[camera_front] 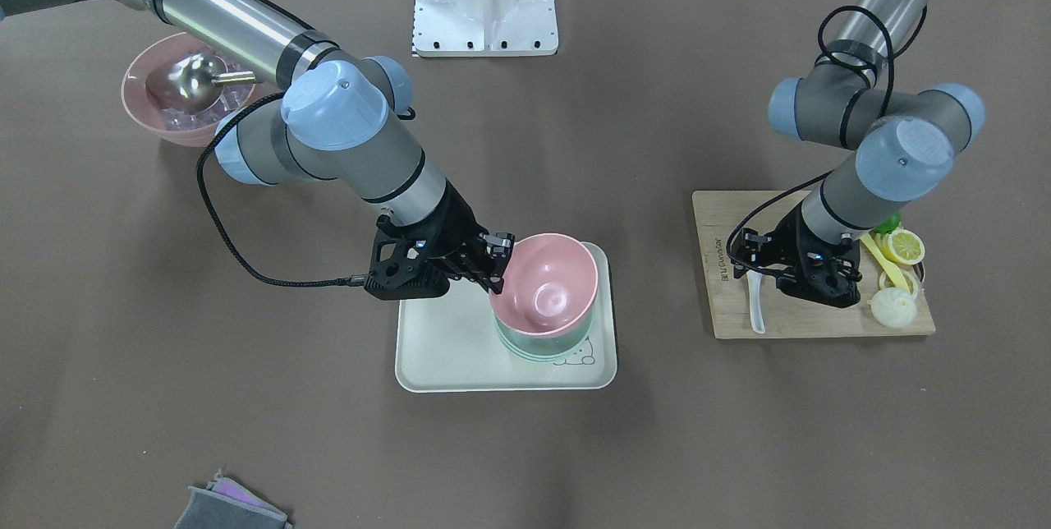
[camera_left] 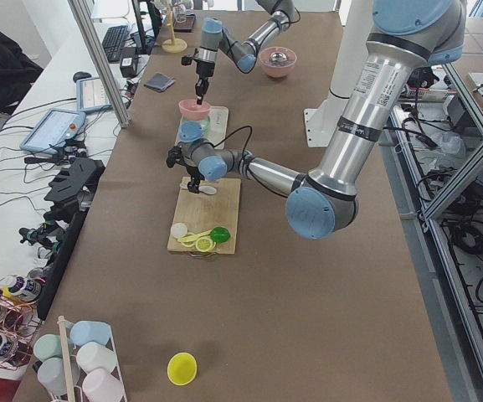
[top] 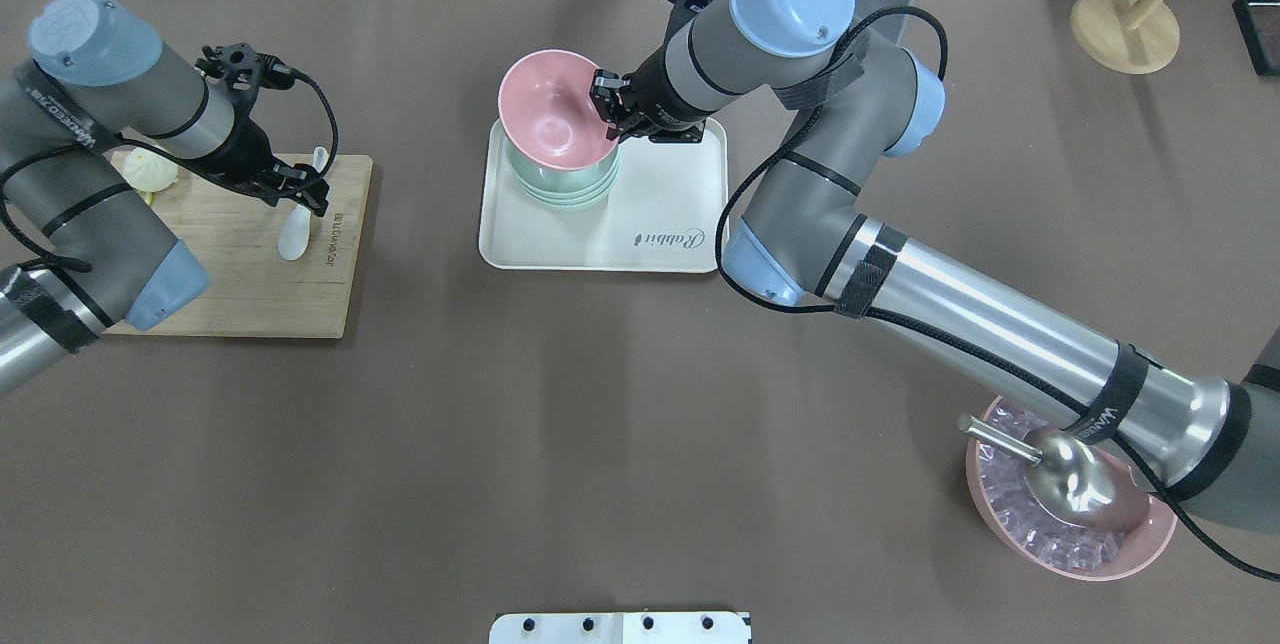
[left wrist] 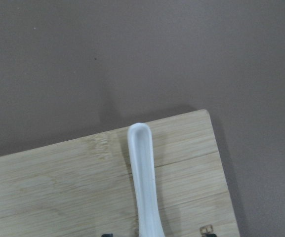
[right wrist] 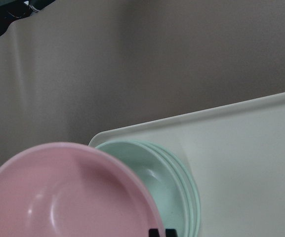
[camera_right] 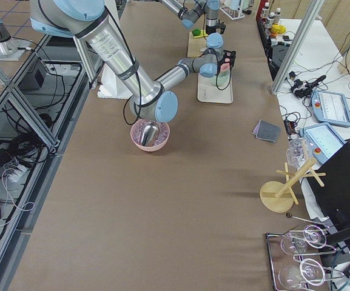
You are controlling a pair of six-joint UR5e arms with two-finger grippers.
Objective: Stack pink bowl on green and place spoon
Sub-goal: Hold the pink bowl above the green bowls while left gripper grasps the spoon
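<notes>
A pink bowl is tilted over a stack of green bowls on a cream tray. My right gripper is shut on the pink bowl's rim. I cannot tell whether the bowl touches the green stack. In the right wrist view the pink bowl sits above and beside the green bowls. A white spoon lies on a wooden cutting board. My left gripper is open, low over the spoon's handle, fingers either side.
Another pink bowl with ice and a metal scoop sits under the right arm. Lemon pieces and a white round item are on the board's far end. A grey cloth lies by the table edge, and a wooden stand is far right.
</notes>
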